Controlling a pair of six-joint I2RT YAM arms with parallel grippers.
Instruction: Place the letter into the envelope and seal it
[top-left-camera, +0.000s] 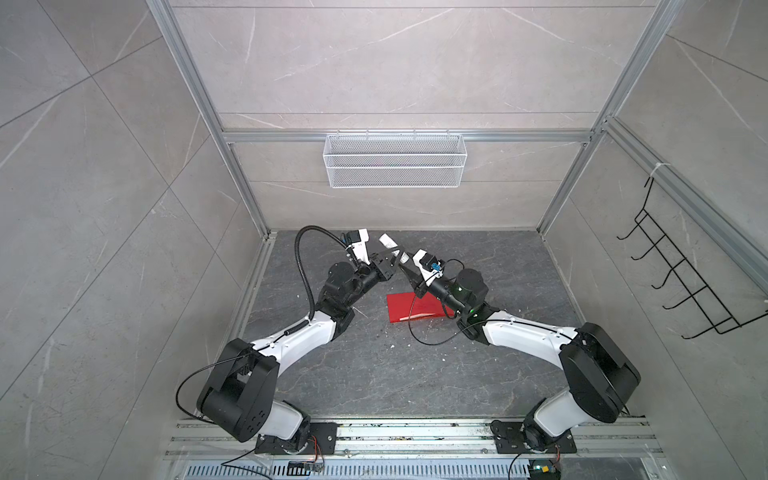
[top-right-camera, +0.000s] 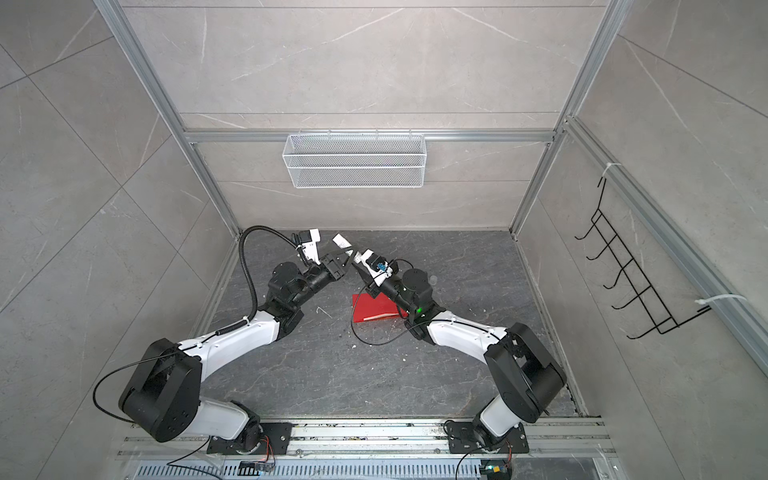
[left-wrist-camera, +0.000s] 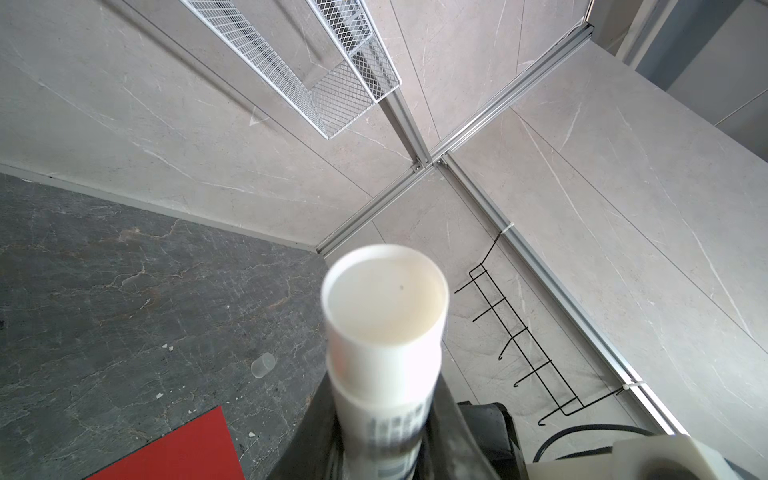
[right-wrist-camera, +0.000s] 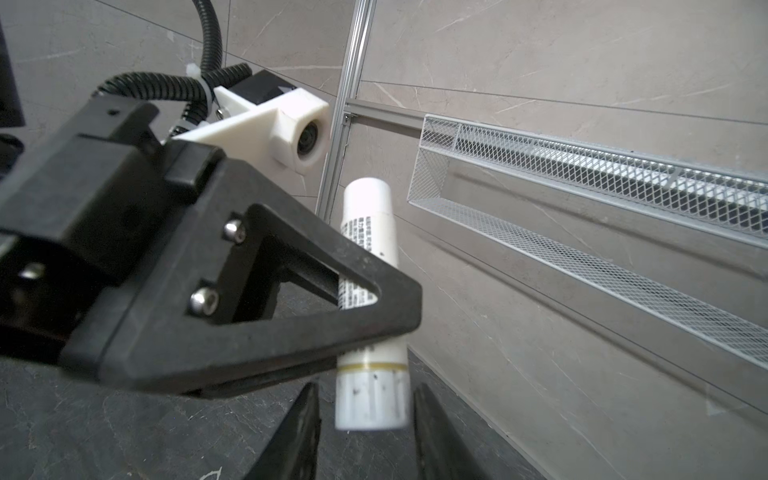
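Note:
The red envelope lies flat on the dark table, partly under my right arm; one corner shows in the left wrist view. The letter is out of view. My left gripper is shut on a white glue-stick tube and holds it above the table near the back wall. My right gripper stands open around the tube's ribbed lower end, with a narrow gap on either side.
A small clear cap lies on the table beyond the envelope. A white wire basket hangs on the back wall, and a black hook rack on the right wall. White crumbs dot the table.

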